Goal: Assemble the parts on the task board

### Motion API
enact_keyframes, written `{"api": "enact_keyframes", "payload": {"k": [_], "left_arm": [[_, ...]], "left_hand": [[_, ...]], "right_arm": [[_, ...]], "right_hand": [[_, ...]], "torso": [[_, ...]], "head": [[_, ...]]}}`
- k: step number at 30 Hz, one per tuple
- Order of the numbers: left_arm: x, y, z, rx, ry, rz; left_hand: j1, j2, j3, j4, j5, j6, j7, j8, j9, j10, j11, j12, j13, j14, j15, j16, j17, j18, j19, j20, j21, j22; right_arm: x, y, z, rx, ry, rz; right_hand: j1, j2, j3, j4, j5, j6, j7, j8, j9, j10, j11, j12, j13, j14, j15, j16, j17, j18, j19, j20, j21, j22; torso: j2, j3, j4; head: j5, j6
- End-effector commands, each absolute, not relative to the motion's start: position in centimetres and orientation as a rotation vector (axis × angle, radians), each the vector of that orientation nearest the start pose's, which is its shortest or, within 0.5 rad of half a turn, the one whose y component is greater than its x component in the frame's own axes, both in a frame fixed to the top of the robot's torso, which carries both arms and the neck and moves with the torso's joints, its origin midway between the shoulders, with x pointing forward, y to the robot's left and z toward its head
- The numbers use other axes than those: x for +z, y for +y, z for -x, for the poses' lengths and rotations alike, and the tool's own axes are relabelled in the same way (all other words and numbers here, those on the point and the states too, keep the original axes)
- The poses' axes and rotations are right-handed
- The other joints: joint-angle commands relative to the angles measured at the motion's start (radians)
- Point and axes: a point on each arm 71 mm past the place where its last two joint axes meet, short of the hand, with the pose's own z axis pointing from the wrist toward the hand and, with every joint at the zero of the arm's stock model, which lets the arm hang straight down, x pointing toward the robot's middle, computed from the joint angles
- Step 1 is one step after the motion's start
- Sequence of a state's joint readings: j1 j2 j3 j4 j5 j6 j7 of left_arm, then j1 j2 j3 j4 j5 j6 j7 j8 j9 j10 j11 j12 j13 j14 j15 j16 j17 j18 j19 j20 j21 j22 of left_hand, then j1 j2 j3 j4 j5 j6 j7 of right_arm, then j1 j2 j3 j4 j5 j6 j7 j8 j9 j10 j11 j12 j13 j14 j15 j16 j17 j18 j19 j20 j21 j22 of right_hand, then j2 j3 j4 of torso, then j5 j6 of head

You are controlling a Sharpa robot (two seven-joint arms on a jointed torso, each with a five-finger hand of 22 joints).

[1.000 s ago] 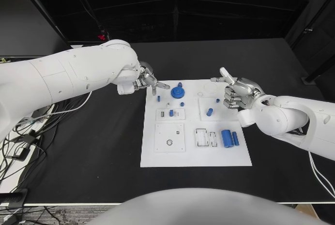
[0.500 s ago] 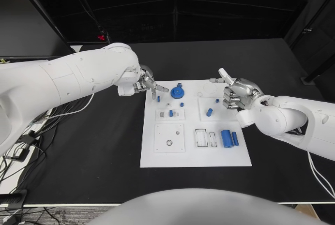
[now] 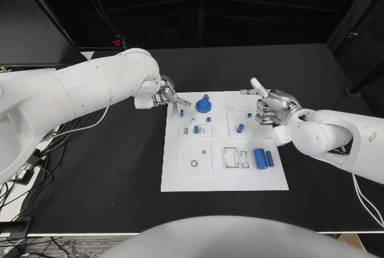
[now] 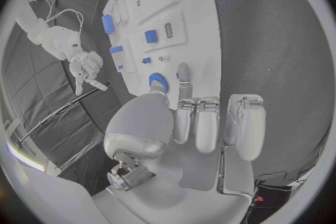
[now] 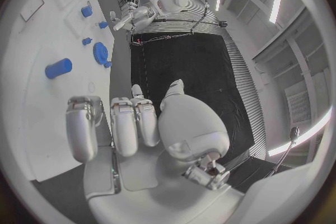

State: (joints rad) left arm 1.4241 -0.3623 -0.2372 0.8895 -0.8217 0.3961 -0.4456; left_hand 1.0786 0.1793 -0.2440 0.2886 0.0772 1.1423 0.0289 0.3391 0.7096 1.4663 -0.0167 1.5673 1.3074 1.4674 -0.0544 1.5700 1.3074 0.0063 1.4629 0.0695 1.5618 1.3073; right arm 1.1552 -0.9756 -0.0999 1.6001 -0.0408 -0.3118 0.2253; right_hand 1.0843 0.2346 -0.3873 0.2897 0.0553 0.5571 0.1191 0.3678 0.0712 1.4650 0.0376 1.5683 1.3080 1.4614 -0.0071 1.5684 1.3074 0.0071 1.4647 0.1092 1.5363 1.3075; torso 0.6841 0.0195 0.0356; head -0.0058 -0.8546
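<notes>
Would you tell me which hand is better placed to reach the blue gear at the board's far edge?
Probably the left hand: its fingers hover just beside the blue gear, nearer than the right hand.

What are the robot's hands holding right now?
Nothing. The left hand hovers at the task board's far left corner and the right hand at its right edge. Both have curled fingers with no blue part in them.

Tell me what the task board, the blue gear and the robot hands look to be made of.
Task board: likely matte white plastic; flat, even, with no glare. Blue gear: probably moulded or printed plastic, given its uniform saturated blue and dull surface. Left robot hand and right robot hand: silver and reflective, suggesting metal or metallic-coated shells; the pictures cannot settle which.
</notes>
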Motion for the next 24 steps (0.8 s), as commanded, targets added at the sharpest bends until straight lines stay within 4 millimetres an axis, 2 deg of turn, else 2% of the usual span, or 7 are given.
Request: {"api": "enact_keyframes", "payload": {"k": [1, 9, 14, 24], "left_arm": [[-19.4, 14.9, -58.0, -0.340, 2.502, 0.132], [-19.9, 14.8, -58.0, -0.340, 2.513, 0.130], [-20.3, 14.8, -58.2, -0.318, 2.505, 0.144], [-20.7, 15.0, -58.4, -0.295, 2.505, 0.150]], "left_hand": [[0.005, 0.006, -0.003, 0.001, -0.002, 0.008, -0.003, -0.005, -0.002, 0.104, -0.010, 0.003, 0.263, 0.103, -0.006, 0.001, 0.263, -0.004, 0.101, -0.007, 0.003, 0.261], [0.003, 0.008, -0.005, 0.003, -0.002, 0.009, -0.003, -0.008, -0.002, 0.104, -0.010, 0.003, 0.263, 0.103, -0.006, 0.001, 0.263, -0.002, 0.092, -0.008, -0.004, 0.257], [-0.001, 0.013, -0.008, 0.004, -0.003, 0.010, -0.002, -0.011, -0.003, 0.104, -0.010, 0.003, 0.263, 0.103, -0.006, 0.001, 0.263, -0.001, 0.091, -0.008, -0.005, 0.257], [-0.009, 0.024, -0.015, 0.003, -0.004, 0.006, 0.000, -0.026, -0.005, 0.104, -0.008, 0.003, 0.263, 0.103, -0.006, 0.001, 0.263, 0.001, 0.083, -0.008, -0.012, 0.253]], "right_arm": [[-22.5, -25.0, -45.4, 1.345, 1.640, -1.243], [-22.5, -24.8, -45.4, 1.348, 1.641, -1.242], [-22.5, -24.8, -45.4, 1.348, 1.641, -1.242], [-22.5, -24.6, -45.5, 1.351, 1.643, -1.241]], "right_hand": [[-0.001, 0.008, -0.008, 0.001, -0.003, -0.003, -0.001, 0.003, 0.001, 0.106, 0.003, 0.002, 0.263, 0.109, 0.005, 0.002, 0.263, 0.009, 0.050, 0.003, -0.006, 0.241], [-0.001, 0.008, -0.009, 0.000, -0.003, -0.003, -0.001, 0.005, 0.001, 0.106, 0.003, 0.002, 0.263, 0.109, 0.005, 0.002, 0.263, 0.010, 0.049, 0.003, -0.007, 0.241], [-0.001, 0.008, -0.009, 0.000, -0.003, -0.003, -0.001, 0.005, 0.001, 0.106, 0.003, 0.002, 0.263, 0.109, 0.005, 0.002, 0.263, 0.010, 0.049, 0.003, -0.007, 0.241], [-0.001, 0.007, -0.010, 0.000, -0.003, -0.004, -0.001, 0.006, 0.001, 0.106, 0.003, 0.002, 0.263, 0.109, 0.005, 0.002, 0.263, 0.010, 0.049, 0.003, -0.007, 0.241]], "torso": [[0.000, 0.0001, 0.0000], [-0.001, -0.0009, -0.0010], [-0.002, 0.0004, 0.0003], [-0.003, 0.0000, -0.0004]], "head": [[0.001, -0.002], [0.004, -0.001], [0.004, -0.001], [0.006, -0.002]]}}
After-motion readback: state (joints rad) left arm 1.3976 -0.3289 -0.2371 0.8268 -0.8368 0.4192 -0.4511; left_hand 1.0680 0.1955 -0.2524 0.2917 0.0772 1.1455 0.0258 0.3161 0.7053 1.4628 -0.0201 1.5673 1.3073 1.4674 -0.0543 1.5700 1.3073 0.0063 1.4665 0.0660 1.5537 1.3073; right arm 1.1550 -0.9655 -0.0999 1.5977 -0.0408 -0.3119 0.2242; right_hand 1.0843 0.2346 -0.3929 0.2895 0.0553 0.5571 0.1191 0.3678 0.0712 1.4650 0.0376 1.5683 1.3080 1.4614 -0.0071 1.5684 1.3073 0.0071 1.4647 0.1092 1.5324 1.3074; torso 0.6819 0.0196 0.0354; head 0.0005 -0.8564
